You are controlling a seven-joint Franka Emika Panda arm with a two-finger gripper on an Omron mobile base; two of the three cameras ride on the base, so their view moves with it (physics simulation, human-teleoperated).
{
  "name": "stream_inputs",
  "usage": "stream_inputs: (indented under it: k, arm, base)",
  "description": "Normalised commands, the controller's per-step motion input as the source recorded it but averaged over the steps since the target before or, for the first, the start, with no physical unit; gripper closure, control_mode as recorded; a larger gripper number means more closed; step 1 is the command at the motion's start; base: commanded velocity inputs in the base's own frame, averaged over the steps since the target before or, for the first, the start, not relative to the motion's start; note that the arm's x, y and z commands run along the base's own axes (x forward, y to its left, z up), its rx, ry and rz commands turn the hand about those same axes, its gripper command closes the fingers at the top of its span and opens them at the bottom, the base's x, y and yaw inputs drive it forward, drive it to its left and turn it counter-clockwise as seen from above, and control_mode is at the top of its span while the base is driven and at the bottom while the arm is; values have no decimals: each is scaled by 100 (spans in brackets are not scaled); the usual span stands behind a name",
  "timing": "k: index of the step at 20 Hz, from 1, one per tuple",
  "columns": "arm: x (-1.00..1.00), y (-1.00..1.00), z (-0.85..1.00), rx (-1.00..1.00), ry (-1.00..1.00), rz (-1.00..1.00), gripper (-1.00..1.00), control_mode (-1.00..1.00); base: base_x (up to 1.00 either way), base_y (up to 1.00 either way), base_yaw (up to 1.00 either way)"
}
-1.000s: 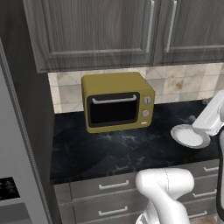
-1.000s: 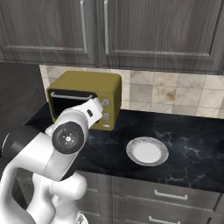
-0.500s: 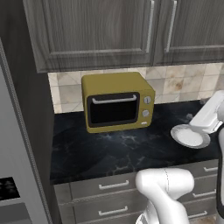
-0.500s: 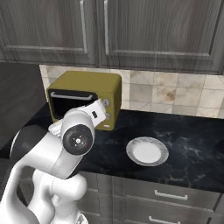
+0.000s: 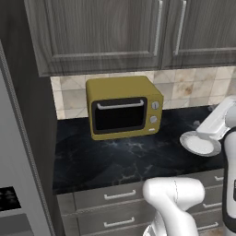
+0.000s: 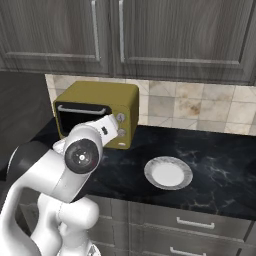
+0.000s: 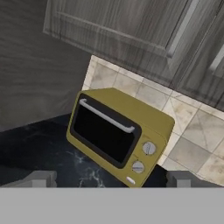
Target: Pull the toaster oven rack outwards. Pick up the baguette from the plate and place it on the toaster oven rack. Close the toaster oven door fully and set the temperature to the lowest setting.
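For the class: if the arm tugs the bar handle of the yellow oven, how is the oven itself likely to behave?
The oven looks boxy and broad-based, so it probably won't tip. On the smooth dark counter it might slide forward. Its handle looks like a stiff bar.

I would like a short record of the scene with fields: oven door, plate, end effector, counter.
oven door: the toaster oven door is shut, handle bar at its top edge
plate: the plate lies on the counter, right of the toaster oven; no bread visible on it
end effector: open, its fingertips wide apart, aimed at the oven, touching nothing
counter: the counter is dark marble
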Motion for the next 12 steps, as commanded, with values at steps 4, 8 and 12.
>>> stream_inputs:
  k: [4, 8, 12]
  arm:
    - [17, 28, -44, 7, -16, -4, -100, -100]
    - [22, 33, -43, 7, -17, -3, -100, -100]
    - [26, 39, -47, 5, -18, -3, -100, -100]
  base:
    - [0, 0, 0]
    - [0, 0, 0]
    - [0, 0, 0]
